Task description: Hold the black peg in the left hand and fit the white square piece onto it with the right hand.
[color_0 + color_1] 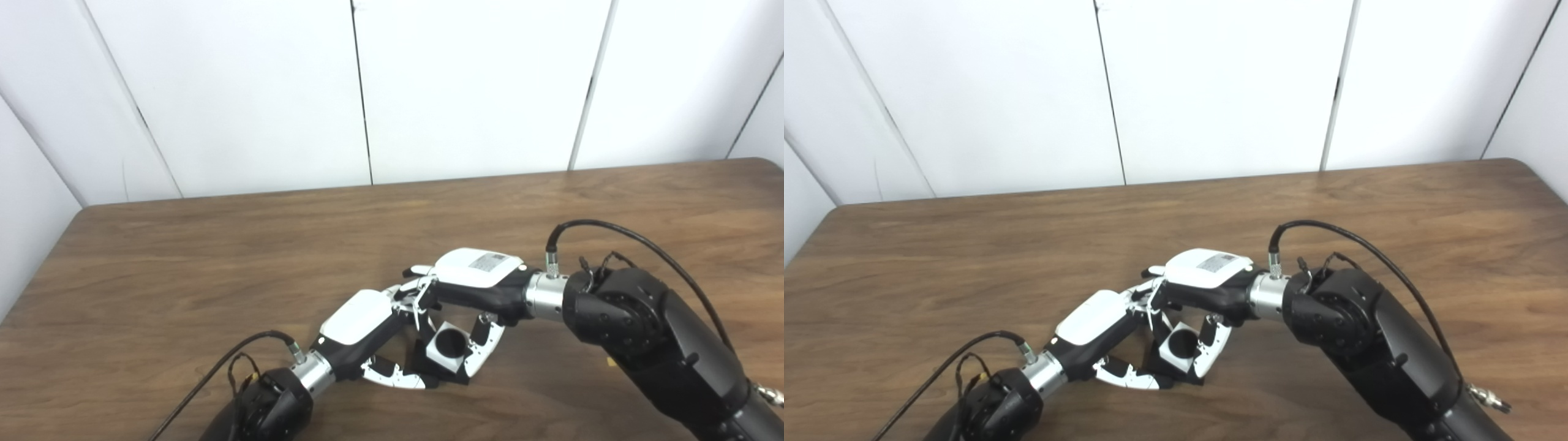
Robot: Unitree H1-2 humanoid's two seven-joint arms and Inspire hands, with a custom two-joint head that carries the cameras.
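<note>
Low over the near middle of the surface [184, 257], both hands meet. Right hand [478, 278] has its fingers [484, 349] wrapped around the white square piece [446, 350], round hole facing up toward the viewer. Left hand [361, 324] reaches in from the lower left, fingers [392, 375] curled beneath the piece against a dark base, presumably the black peg [422, 358]; firmness of that grip cannot be judged. Piece sits directly over the peg, hole axis roughly upright. Whether it is seated is unclear.

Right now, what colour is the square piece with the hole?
White square piece, dark round hole; clearest in the left eye view.
</note>
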